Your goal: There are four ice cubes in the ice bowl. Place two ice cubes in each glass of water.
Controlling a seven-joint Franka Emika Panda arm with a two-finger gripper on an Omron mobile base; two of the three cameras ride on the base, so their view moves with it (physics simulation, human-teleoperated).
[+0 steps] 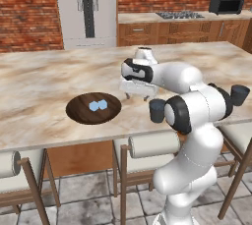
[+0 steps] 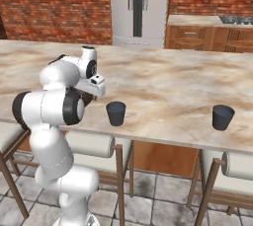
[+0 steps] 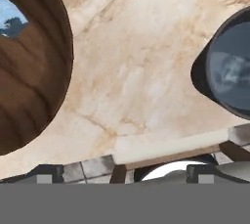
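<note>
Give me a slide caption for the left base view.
Open gripper hovers between ice bowl and near glass.

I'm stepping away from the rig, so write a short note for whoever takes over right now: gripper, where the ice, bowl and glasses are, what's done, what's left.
Gripper: open, holding nothing, over the marble counter between the ice bowl and the near glass.
Ice cubes: pale blue cluster in the middle of the bowl; I cannot count them from here.
Glasses: near glass just right of the arm, far glass further right, both upright near the counter's front edge.
Done: cannot tell whether any ice is in a glass.
Left: pick cubes from the bowl, until each glass holds two.
</note>
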